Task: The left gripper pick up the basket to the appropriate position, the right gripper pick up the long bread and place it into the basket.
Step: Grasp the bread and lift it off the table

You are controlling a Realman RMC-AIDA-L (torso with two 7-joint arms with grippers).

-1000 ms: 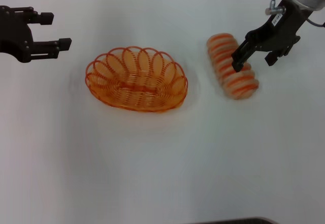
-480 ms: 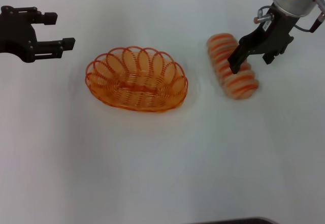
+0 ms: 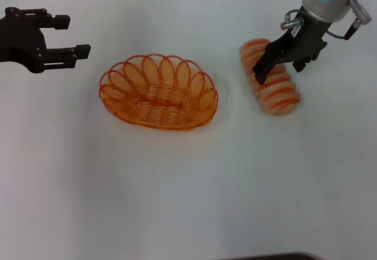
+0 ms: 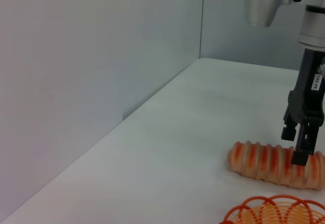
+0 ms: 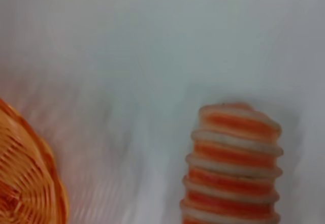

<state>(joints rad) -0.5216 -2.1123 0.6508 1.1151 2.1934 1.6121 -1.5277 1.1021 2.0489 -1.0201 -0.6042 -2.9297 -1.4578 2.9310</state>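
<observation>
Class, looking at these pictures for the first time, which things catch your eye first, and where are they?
The orange basket sits mid-table, empty. To its right lies the striped long bread, with the right claw open astride it. The left claw hangs open at the far left, away from the basket.

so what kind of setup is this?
Likely a lab test bench: bare white table, plain partition wall, toy long bread and orange wire basket as props.
</observation>
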